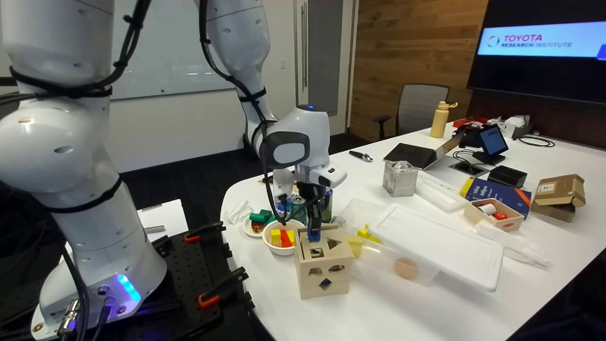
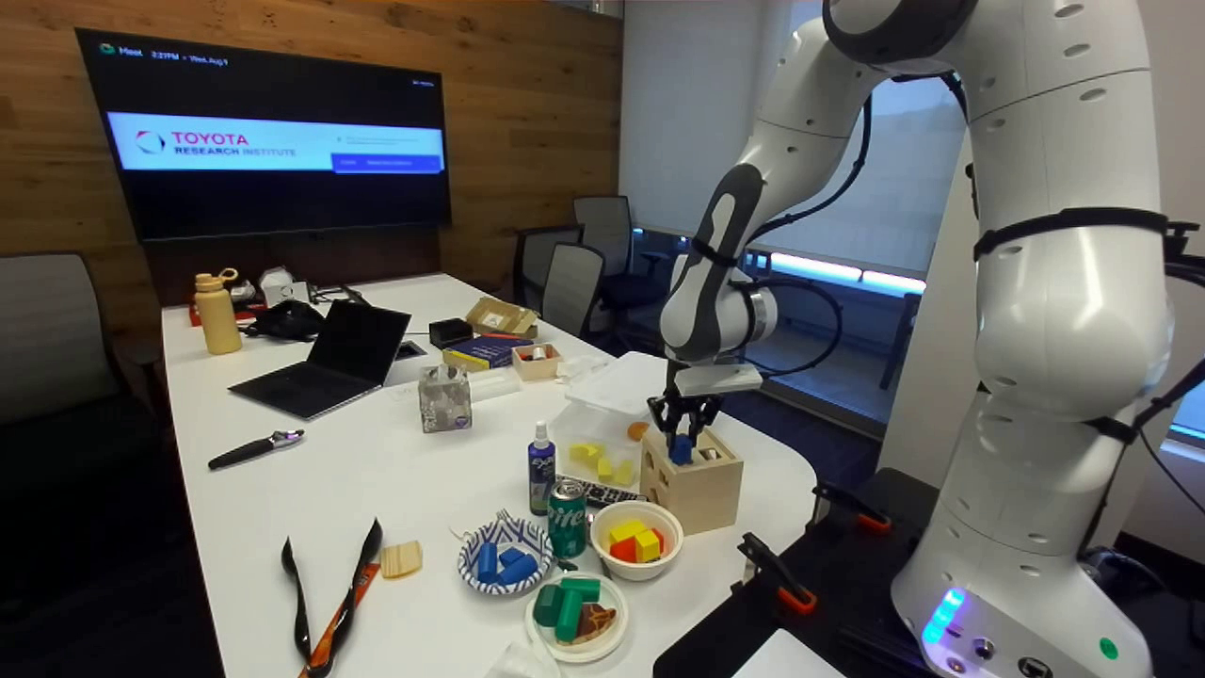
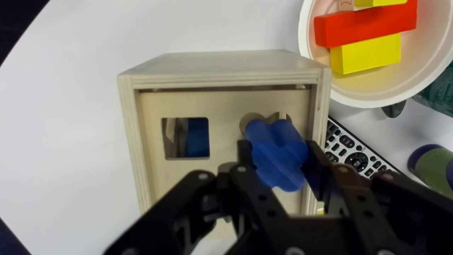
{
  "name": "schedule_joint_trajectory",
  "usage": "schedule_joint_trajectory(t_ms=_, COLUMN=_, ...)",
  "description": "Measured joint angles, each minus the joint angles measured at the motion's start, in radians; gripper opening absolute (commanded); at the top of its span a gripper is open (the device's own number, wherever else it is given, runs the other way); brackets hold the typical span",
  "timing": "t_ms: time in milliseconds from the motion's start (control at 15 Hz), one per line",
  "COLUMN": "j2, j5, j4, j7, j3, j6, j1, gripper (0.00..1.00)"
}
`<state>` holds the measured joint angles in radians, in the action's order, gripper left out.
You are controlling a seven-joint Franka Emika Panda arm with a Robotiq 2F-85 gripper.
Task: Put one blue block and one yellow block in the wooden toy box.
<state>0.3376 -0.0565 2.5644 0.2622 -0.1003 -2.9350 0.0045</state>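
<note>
The claw (image 3: 277,152) pinches the blue block (image 3: 279,164), roughly upright. Beneath the claw lies the lobed hole (image 3: 249,118) in the wooden toy box (image 3: 226,63).

**Bright Table Light, Soft Foreground**

My feed showed the white table (image 1: 402,312) brightly lit, its shadows soft and faint, and the floor (image 1: 208,177) nearly black. The arm (image 2: 1064,311) wore glossy highlights, and a blue lamp (image 1: 129,287) glowed on its base (image 1: 151,271). At the far end a screen (image 2: 275,141) shone, slanted in both exterior views; a bluish strip of light (image 2: 838,271) ran low at far right in an exterior view. In the wrist view I got the gripper (image 3: 277,151) out of focus, the blue block (image 3: 277,159) slightly soft and the wooden toy box (image 3: 226,102) crisper.
</note>
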Motion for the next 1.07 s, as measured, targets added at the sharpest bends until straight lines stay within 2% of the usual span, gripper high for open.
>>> schedule_joint_trajectory(t_ms=400, j2=-0.007, j5=0.001, j4=0.014, j7=0.019, j3=-0.030, j6=0.000, j1=0.042, gripper=0.15)
schedule_joint_trajectory(t_ms=733, j2=-0.012, j5=0.013, j4=0.028, j7=0.062, j3=-0.096, j6=-0.003, j1=0.100, gripper=0.15)
schedule_joint_trajectory(t_ms=1067, j2=-0.012, j5=0.013, j4=0.031, j7=0.064, j3=-0.108, j6=-0.005, j1=0.110, gripper=0.15)
